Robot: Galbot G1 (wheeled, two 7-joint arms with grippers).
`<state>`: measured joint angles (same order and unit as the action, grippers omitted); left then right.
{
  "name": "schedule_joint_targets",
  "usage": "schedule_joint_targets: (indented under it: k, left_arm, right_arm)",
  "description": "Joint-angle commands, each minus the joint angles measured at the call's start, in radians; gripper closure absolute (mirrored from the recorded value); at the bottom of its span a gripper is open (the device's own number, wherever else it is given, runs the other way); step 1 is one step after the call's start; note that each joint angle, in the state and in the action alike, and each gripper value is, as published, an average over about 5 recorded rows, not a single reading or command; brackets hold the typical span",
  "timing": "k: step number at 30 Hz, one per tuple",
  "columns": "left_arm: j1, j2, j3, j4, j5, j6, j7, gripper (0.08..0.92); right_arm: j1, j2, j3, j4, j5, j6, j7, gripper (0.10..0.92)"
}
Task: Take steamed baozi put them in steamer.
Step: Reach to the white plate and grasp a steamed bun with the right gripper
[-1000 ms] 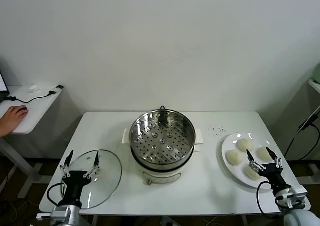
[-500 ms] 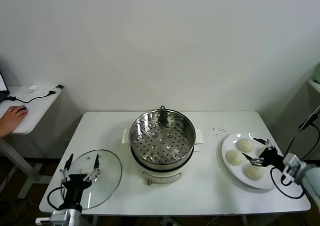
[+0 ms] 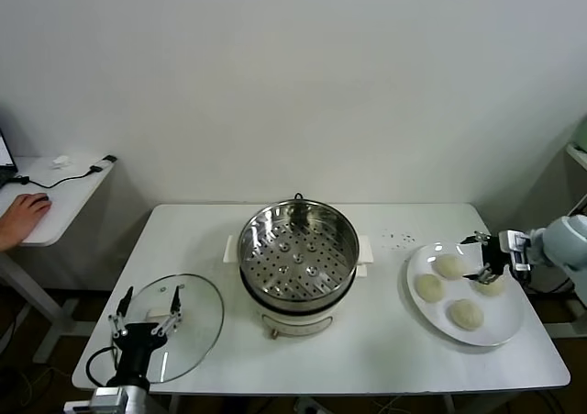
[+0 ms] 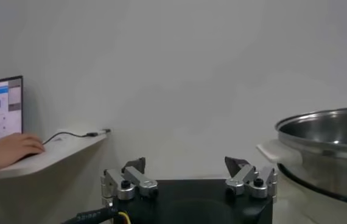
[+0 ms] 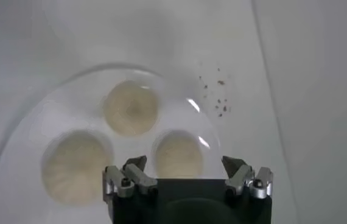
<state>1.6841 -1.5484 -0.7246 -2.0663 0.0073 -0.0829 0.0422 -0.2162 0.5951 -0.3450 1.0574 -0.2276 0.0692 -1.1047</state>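
Overhead, right gripper (image 5: pixel 185 173) spread above a pleat-up steamed baozi (image 5: pixel 178 154) on plate (image 3: pixel 510 325), steamer (image 3: pixel 298 253) upright, left gripper (image 4: pixel 189 176) spread

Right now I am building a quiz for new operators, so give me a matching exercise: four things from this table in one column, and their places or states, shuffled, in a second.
Things:
1. steamer
2. glass lid
3. buns
4. right gripper

Places or states:
A. on the white plate
B. open, above the plate's far right part
C. flat on the table, front left
D. middle of the table, tray bare

Pairs: 1-D, 2-C, 3-A, 4-B
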Motion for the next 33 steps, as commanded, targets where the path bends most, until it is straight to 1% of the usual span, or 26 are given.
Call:
schedule_joint_targets:
  k: [1,11,18,24,30,33]
  left_arm:
    - [0.002,0.000,0.000,0.011,-0.001,0.003,-0.003,0.177]
    - [0.005,0.001,-0.011,0.029,0.002,0.006,-0.006,0.177]
    - [0.005,0.004,-0.016,0.037,0.001,0.008,-0.009,0.177]
    - [0.008,0.006,-0.015,0.042,-0.001,0.012,-0.011,0.177]
    - [0.009,0.007,-0.016,0.045,0.000,0.011,-0.013,0.177]
    - [0.010,0.007,-0.017,0.044,0.000,0.010,-0.013,0.177]
  right_arm:
    - [0.280,0.124,-0.298,-0.229,-0.087,0.059,-0.116,0.203]
    - [0.216,0.276,-0.251,-0.375,-0.148,0.064,-0.105,0.203]
    - [0.190,0.341,-0.176,-0.479,-0.249,0.093,-0.085,0.203]
    - [0.171,0.357,-0.131,-0.504,-0.304,0.100,-0.072,0.203]
    - [0.170,0.367,-0.109,-0.512,-0.319,0.102,-0.071,0.208]
    - [0.170,0.367,-0.108,-0.514,-0.325,0.102,-0.072,0.255]
